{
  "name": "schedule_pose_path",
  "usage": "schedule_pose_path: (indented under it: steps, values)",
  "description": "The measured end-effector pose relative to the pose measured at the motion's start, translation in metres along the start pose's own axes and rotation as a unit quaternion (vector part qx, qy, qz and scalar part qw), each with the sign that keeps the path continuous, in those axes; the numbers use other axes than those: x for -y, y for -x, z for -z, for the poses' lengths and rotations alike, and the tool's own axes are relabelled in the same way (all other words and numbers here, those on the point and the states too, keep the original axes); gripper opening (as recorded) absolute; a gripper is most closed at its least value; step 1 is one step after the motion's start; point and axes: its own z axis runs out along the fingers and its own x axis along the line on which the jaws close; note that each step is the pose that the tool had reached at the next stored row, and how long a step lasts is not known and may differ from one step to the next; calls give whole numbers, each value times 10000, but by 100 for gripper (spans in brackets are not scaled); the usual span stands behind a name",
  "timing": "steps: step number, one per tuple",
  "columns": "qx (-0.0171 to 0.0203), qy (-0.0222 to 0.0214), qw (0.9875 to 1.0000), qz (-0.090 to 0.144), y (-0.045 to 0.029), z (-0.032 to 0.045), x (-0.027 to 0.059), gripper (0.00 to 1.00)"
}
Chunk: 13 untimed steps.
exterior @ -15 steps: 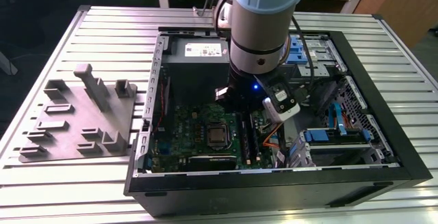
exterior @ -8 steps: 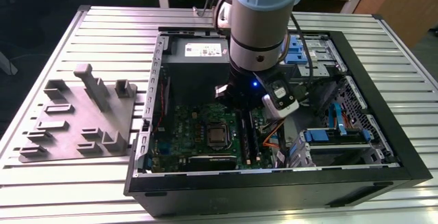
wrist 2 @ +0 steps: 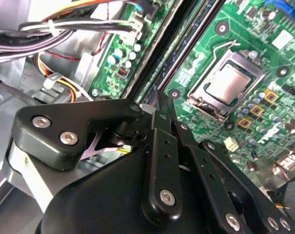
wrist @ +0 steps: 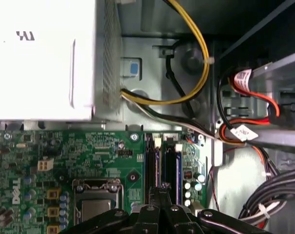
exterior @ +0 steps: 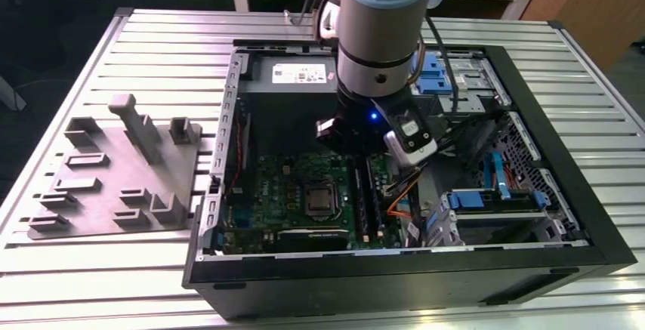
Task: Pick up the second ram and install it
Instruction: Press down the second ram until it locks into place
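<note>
Open computer case (exterior: 564, 262), green motherboard (exterior: 287, 183), grey fixture plate (exterior: 96, 194), slatted table (exterior: 91, 269)

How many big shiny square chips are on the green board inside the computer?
1. The square chip sits near the middle of the green board, beside the long black slots. The arm hides part of the board, so another could be hidden.

White sticker (exterior: 302, 75) on the power supply box in the exterior view - print too small to read. In the first wrist view, a dark printed mark (wrist: 25, 35) sits on the white housing and no word can be made out. White silk-screen lettering runs over the motherboard (wrist: 103, 151). Two printed tags (wrist: 242, 78) hang on the red cables - illegible.
</note>
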Motion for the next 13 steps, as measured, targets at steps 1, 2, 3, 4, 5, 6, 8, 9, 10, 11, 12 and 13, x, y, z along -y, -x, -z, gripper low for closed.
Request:
schedule_pose_path:
  steps: [1, 2, 3, 4, 5, 6, 8, 9, 10, 11, 12, 13]
  values:
    - [0, 0, 10000, 0, 0, -2, -13, 10]
    - [0, 0, 10000, 0, 0, -6, -28, 10]
    - [0, 0, 10000, 0, -1, -10, -43, 10]
    - [0, 0, 10000, 0, -1, -15, -59, 10]
    - [0, 0, 10000, 0, -2, -20, -75, 10]
    - [0, 0, 10000, 0, -2, -27, -84, 10]
    - [0, 0, 10000, -7, 3, -44, -98, 10]
    - [-1, -1, 10000, -10, 4, -51, -106, 10]
    - [0, 0, 10000, -12, 4, -53, -108, 10]
    - [0, -1, 10000, -12, 4, -53, -109, 10]
    - [0, -1, 10000, -12, 4, -53, -109, 10]
    - [0, -1, 10000, -12, 4, -54, -109, 10]
